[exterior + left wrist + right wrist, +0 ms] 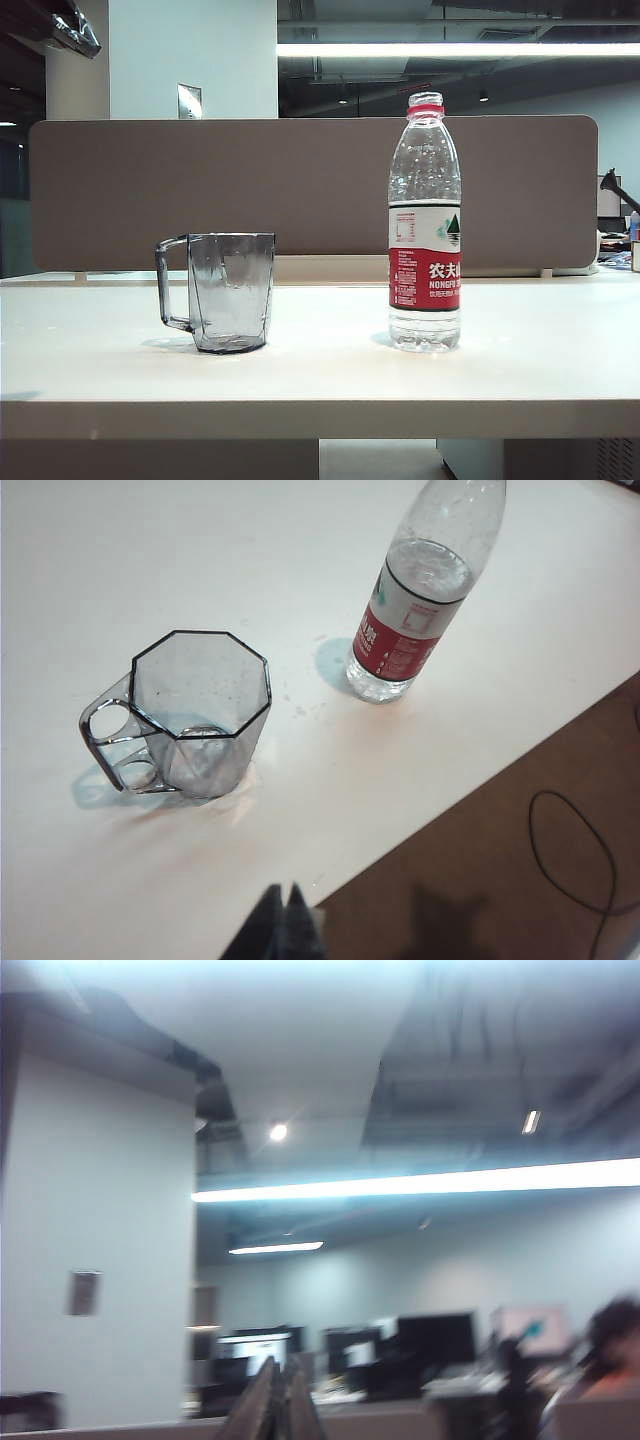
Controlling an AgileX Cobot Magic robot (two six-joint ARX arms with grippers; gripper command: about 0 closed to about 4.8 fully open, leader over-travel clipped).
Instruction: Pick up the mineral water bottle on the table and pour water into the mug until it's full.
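Observation:
The mineral water bottle (425, 225) stands upright on the table (320, 375) at the right, clear with a red neck ring and a white-and-red label; it holds water. The smoky-grey mug (228, 290) stands to its left, handle pointing left. From the left wrist view the mug (195, 710) and bottle (415, 600) stand ahead of my left gripper (283, 895), which hangs shut and empty over the table's near edge. My right gripper (282, 1370) is shut and empty, pointing up over the divider toward the office; no task object shows in that view. Only the left gripper appears in the exterior view.
A brown-grey divider panel (310, 190) backs the table. The brown floor (520, 860) with a black cable (570, 860) lies beyond the table edge in the left wrist view. Desks and monitors (400, 1350) fill the office behind.

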